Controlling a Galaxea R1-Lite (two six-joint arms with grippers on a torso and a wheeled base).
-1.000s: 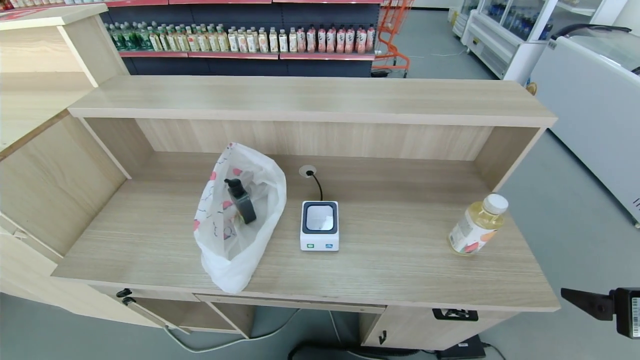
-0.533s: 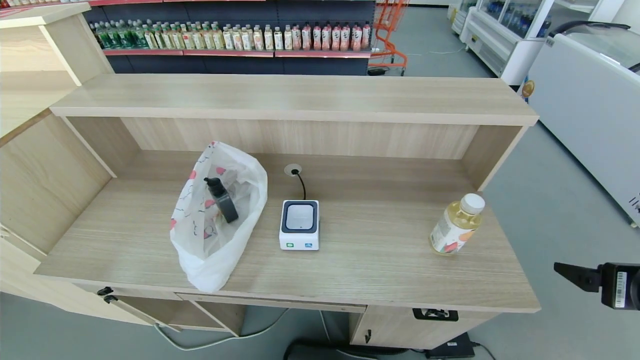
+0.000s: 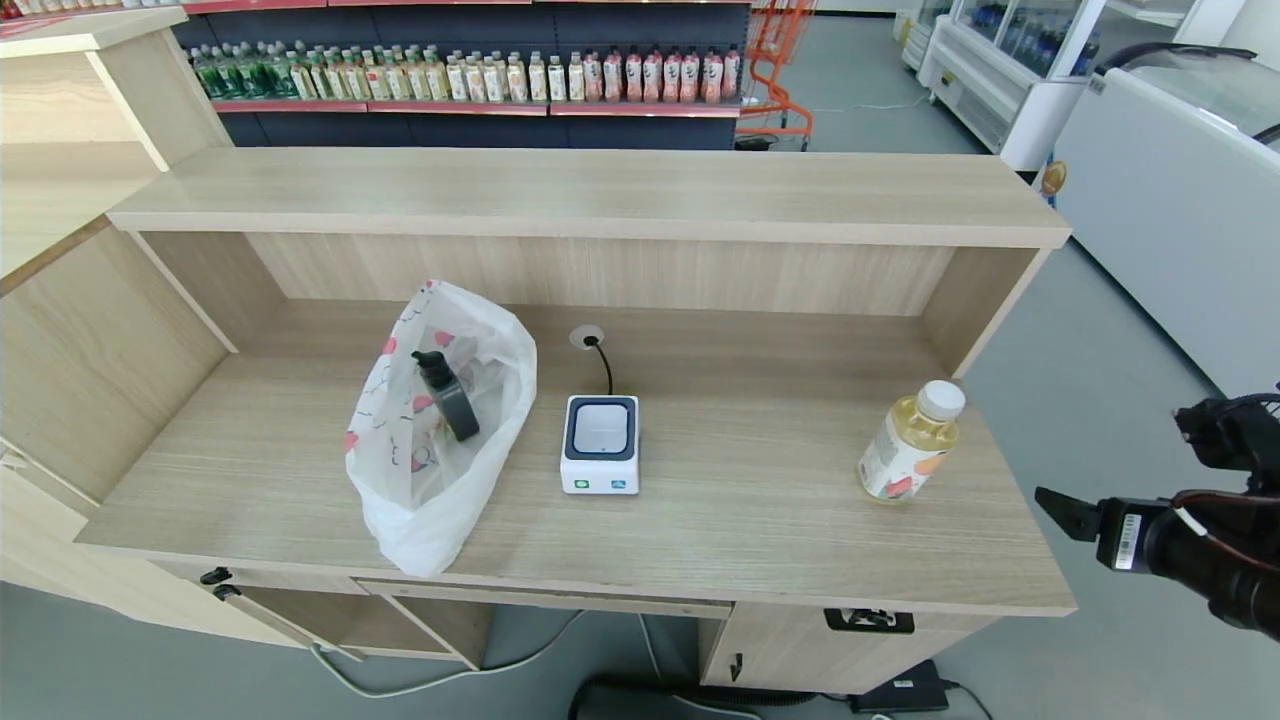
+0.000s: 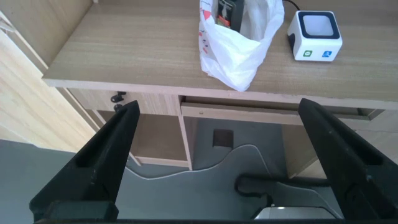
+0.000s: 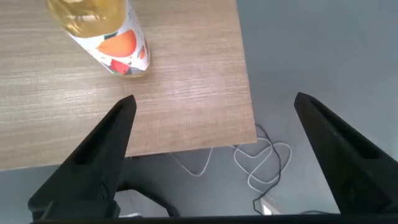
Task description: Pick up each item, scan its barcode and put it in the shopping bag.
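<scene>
My right gripper [image 5: 214, 106] has come down and in over the last half second. It was farther off the counter's right end, and it now hangs just off that end, nearer the juice bottle [image 3: 910, 445] but not touching it. Its jaws stand wide apart with nothing between them. The earlier sideways slide of the whole scene in the head view is my camera turning, since the things on the counter [image 3: 760, 520] keep their places relative to one another.

The bottle stands upright near the right end of the counter, well apart from the barcode scanner [image 3: 600, 443] at the middle. The shopping bag [image 3: 440, 440] sits just beside the scanner on its left, mouth open. A dark pump bottle [image 3: 450, 400] is already inside, so I judge that item done and the juice bottle the one left.

My left gripper [image 4: 219, 109] hangs in front of the counter's front edge near the bag, also wide and empty.

I take this to be the approach for the pick. Next I have to line the open jaws around the bottle's body before closing.
</scene>
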